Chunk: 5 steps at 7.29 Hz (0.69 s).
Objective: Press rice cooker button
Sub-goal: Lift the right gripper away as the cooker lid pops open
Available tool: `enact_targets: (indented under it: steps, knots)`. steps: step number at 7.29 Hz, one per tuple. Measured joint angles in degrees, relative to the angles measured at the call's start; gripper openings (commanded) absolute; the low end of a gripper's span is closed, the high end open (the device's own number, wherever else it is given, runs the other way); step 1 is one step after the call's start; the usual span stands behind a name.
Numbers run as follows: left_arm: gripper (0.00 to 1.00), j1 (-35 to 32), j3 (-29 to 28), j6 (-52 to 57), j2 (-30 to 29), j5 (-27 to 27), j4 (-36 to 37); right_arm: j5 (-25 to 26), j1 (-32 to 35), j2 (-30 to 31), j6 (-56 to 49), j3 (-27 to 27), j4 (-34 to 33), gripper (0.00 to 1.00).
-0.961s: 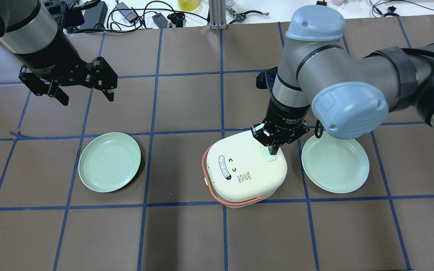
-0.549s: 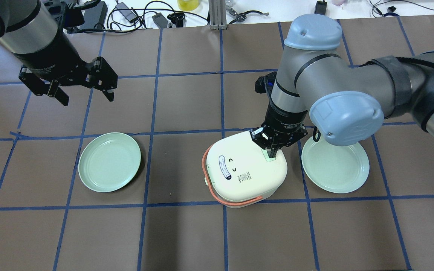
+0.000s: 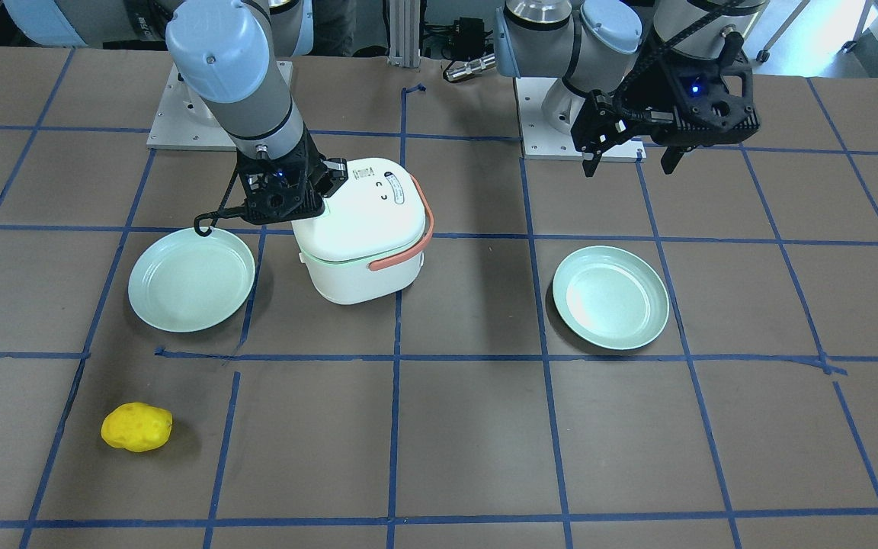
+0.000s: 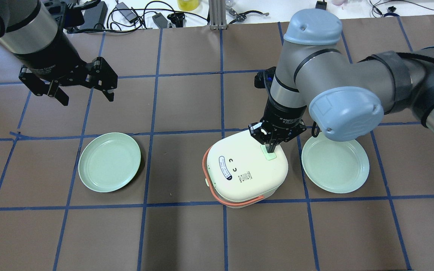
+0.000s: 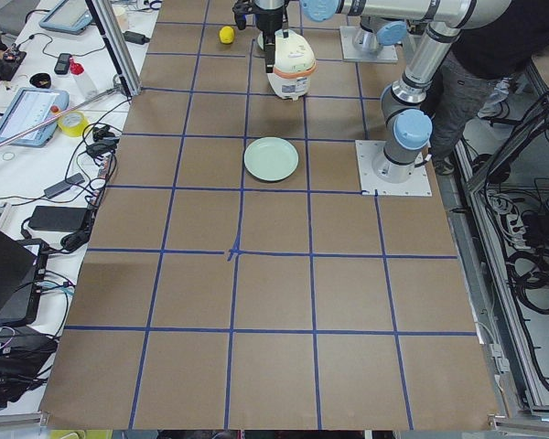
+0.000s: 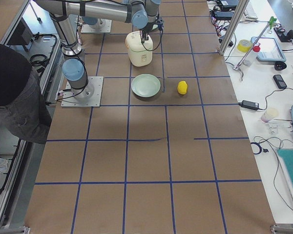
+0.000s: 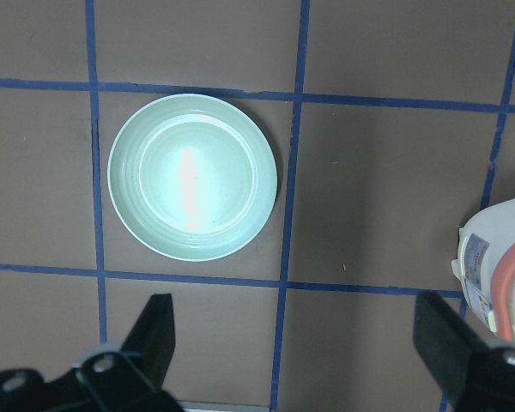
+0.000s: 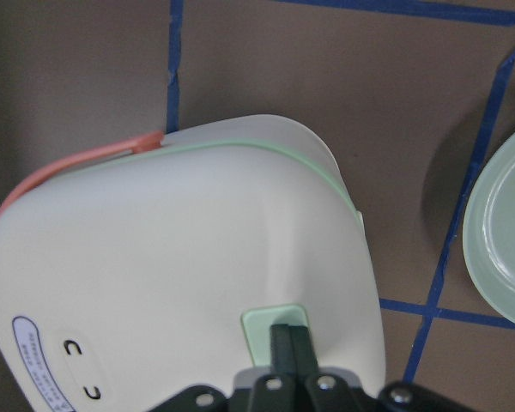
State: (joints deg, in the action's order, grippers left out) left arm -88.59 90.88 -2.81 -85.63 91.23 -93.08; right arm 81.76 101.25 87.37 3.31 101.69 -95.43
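The cream rice cooker (image 4: 245,169) with an orange handle stands mid-table; it also shows in the front view (image 3: 363,229) and the right wrist view (image 8: 180,283). Its pale green button (image 4: 269,153) sits on the lid's far right part, and shows in the right wrist view (image 8: 275,330). My right gripper (image 4: 271,148) is shut, its fingertips (image 8: 290,343) resting on the button, pointing straight down. My left gripper (image 4: 85,92) is open and empty, held above the table at the far left, well away from the cooker.
One green plate (image 4: 109,162) lies left of the cooker, under my left gripper in the left wrist view (image 7: 193,176). Another green plate (image 4: 335,162) lies right beside the cooker. A yellow sponge (image 3: 136,427) lies near the operators' edge.
My right gripper has barely moved and stays with its shut tips on the button. The left arm has not moved.
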Motion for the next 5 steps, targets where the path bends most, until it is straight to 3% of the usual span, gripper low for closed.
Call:
enact_targets:
  steps: [1, 2, 5]
  knots:
    - [1.0, 0.0, 0.0, 0.0, 0.0, 0.0, 0.0, -0.5, 0.0, 0.2, 0.4, -3.5, 1.9, 0.64]
    - [1.0, 0.0, 0.0, 0.0, 0.0, 0.0, 0.0, -0.8, 0.0, 0.3, 0.8, -7.7, 4.4, 1.0]
    - [1.0, 0.0, 0.0, 0.0, 0.0, 0.0, 0.0, 2.5, -0.7, 0.3, 1.1, -17.5, 8.8, 1.0]
